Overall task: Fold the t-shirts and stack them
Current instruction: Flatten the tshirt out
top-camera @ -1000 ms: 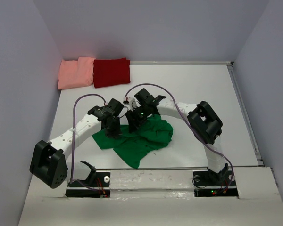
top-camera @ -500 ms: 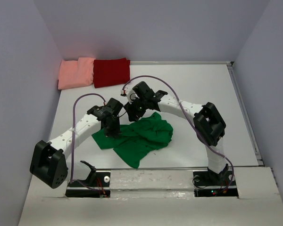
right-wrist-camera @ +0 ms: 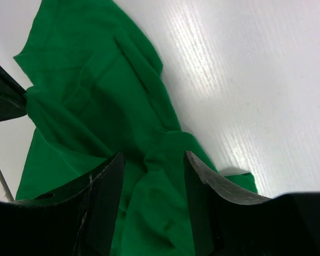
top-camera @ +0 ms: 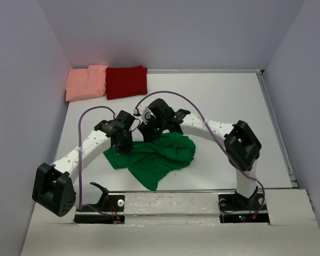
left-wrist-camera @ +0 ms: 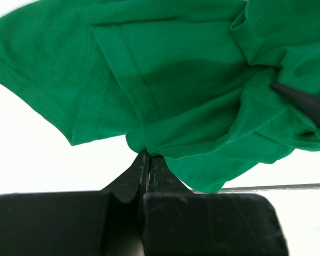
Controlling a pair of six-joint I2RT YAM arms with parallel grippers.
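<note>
A bright green t-shirt [top-camera: 160, 157] lies crumpled on the white table near the front. My left gripper [top-camera: 124, 149] is shut on a pinch of its fabric at its left part; the left wrist view shows the jaws [left-wrist-camera: 148, 157] closed on a green fold [left-wrist-camera: 176, 90]. My right gripper [top-camera: 151, 134] is open just above the shirt's upper edge; in the right wrist view its fingers [right-wrist-camera: 152, 157] straddle a raised green fold [right-wrist-camera: 96, 106]. A folded salmon-pink t-shirt [top-camera: 86, 82] and a folded dark red t-shirt [top-camera: 126, 81] lie side by side at the far left corner.
White walls close in the table on the left, back and right. A metal rail [top-camera: 202, 190] runs along the table's front edge by the arm bases. The left arm's purple cable [top-camera: 81, 138] loops over the table's left side.
My right gripper has risen and moved slightly away, staying near the shirt's upper edge beside the left gripper. The left gripper has stayed in place, still holding the fabric.
</note>
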